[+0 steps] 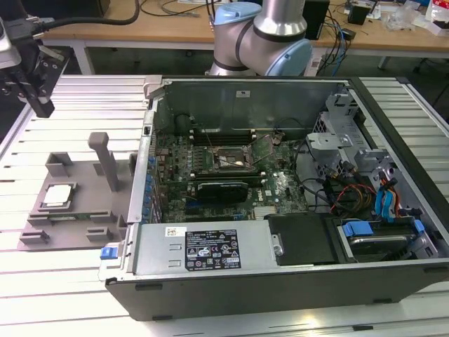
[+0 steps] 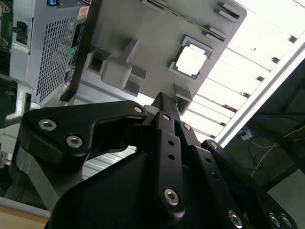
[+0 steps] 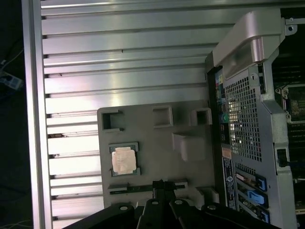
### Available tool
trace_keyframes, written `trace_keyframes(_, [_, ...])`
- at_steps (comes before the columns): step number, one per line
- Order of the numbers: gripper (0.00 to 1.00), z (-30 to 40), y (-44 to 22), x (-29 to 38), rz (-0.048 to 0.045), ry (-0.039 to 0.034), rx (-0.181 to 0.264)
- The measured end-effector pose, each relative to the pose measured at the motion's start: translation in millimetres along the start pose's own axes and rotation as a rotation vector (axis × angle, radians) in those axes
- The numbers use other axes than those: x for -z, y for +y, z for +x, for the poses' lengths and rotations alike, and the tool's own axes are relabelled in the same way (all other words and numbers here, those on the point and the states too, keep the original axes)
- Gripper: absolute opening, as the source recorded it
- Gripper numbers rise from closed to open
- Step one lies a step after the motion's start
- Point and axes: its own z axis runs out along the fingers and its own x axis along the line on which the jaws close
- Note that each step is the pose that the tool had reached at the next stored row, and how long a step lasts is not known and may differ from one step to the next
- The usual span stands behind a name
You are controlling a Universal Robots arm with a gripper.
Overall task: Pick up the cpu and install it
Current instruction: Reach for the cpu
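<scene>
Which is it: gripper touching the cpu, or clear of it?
Apart. The exterior view shows the gripper up beyond the grey tray, with open space between it and the cpu lying in its tray pocket.

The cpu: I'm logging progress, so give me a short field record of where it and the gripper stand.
cpu: lying in a recess of the grey fixture, beside the open computer case
gripper: shut, empty, raised clear of the cpu
task state: cpu not yet picked up
</scene>
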Motion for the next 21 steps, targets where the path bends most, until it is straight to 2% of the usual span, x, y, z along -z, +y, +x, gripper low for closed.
trace_keyframes(5, [0.11, 9.6, -0.7, -0.1, -0.0001, -0.0001, 0.000])
trace_keyframes(10, [0.11, 15.9, -1.2, -0.1, -0.0001, -0.0001, 0.000])
trace_keyframes(15, [0.11, 29.8, -2.3, -0.1, 0.0000, 0.0000, 0.000])
trace_keyframes(21, [0.11, 41.5, -3.2, -0.1, 0.0000, 0.0000, 0.000])
